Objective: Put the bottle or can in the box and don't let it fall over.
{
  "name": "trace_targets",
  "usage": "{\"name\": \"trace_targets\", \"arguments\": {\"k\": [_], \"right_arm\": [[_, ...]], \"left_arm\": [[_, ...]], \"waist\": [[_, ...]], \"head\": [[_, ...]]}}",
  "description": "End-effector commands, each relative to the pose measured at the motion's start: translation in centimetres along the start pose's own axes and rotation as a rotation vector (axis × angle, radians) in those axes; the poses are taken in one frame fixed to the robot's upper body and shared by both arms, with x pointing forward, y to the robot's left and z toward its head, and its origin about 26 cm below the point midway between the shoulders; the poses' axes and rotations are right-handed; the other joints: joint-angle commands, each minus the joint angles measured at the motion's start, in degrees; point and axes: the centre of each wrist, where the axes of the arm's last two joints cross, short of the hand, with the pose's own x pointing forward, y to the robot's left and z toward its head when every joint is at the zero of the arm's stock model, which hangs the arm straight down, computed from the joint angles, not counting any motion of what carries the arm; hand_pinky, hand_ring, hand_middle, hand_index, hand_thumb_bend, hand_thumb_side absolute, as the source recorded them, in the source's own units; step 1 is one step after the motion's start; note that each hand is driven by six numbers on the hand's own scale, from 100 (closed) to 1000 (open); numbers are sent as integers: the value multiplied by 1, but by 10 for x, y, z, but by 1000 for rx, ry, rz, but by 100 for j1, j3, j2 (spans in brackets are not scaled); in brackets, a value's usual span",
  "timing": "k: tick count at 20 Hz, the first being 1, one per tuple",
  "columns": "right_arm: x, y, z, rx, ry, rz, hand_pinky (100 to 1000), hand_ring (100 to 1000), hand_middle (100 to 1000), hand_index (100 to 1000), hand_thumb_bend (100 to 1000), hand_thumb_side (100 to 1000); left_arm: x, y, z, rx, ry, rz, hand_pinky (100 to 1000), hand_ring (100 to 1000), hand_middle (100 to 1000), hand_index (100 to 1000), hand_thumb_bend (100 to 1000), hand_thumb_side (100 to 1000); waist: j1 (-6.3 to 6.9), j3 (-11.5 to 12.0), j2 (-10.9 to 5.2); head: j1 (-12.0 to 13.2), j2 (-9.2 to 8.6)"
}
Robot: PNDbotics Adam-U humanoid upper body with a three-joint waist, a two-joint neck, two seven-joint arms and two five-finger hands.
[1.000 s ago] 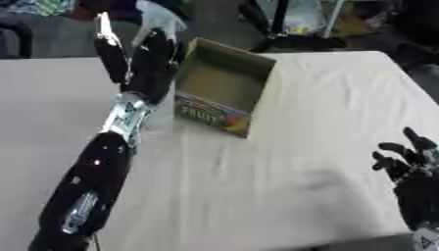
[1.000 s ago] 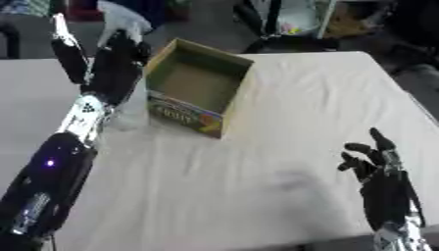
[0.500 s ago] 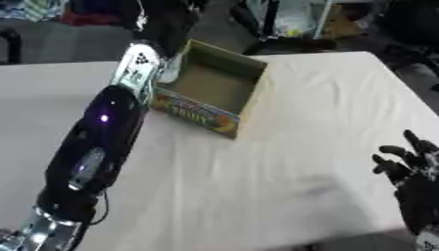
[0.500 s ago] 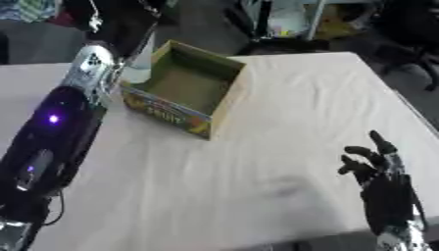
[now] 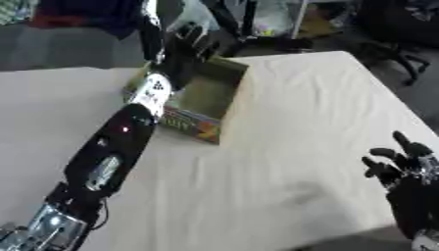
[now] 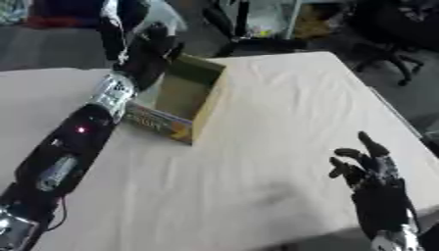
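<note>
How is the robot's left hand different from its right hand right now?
The left hand is stretched far out, up over the cardboard box, while the right hand sits idle near the lower right corner of the table. The left hand has something pale and clear behind its fingers; the right hand holds nothing. The left hand's fingers are hard to read; the right hand's point up, relaxed. Both are black.

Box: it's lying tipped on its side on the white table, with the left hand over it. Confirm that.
Not tipped: the box stands upright, its open top facing up, as the left eye view shows. It is on the white table, with the left hand over it.
</note>
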Motion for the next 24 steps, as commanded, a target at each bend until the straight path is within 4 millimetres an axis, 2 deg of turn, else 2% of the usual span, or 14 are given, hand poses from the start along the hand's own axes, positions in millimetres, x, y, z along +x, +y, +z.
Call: {"name": "trace_targets", "arguments": {"k": [1,3,5,10,11,12,14,15,16,21,24], "right_arm": [[6,3,-5,20,-22,-2,897,438,614,1000,100,817],[6,2,-5,17,-22,1,897,438,614,1000,100,818],[6,1,-5,15,-22,4,897,438,614,1000,100,817],[7,1,-5,14,-21,6,897,438,614,1000,100,817],[7,-2,-4,7,-21,11,896,438,614,1000,100,818],[7,-4,-2,-4,-19,19,897,438,614,1000,100,809],[7,-8,1,-17,-14,30,897,438,614,1000,100,820],[7,-10,2,-22,-10,35,897,438,614,1000,100,812],[7,-11,4,-27,-6,40,897,438,614,1000,100,823],[5,-19,11,-55,10,60,897,438,614,1000,100,827],[4,-22,15,-73,18,68,896,438,613,1000,100,830]], "left_arm": [[0,8,1,7,22,-34,460,147,140,1000,495,862],[-3,16,7,30,38,-48,476,152,156,1000,498,880],[-6,25,14,64,50,-59,482,112,160,1000,508,886],[-7,29,18,83,56,-67,482,112,160,1000,508,886],[-3,31,22,94,40,-65,485,128,165,1000,533,831],[5,37,30,109,4,-62,482,179,168,1000,529,812],[28,43,44,98,-92,-58,478,244,174,1000,516,757],[39,43,49,76,-140,-59,476,279,176,1000,801,729],[48,42,54,49,-182,-62,476,298,183,1000,491,718],[79,35,81,-89,-350,-94,472,335,202,1000,447,635],[87,34,101,-153,-427,-107,473,347,213,1000,424,617]], "waist": [[-1,1,-53],[11,39,-55],[19,80,-65],[22,98,-71],[38,146,-92],[46,242,-116],[63,373,-153],[74,432,-170],[87,487,-185],[124,788,-243],[143,944,-263]], "head": [[1,-66],[-14,-47],[-38,-35],[-50,-30],[-90,-19],[-142,-4],[-194,30],[-207,47],[-215,64],[-288,126],[-309,173]]}}
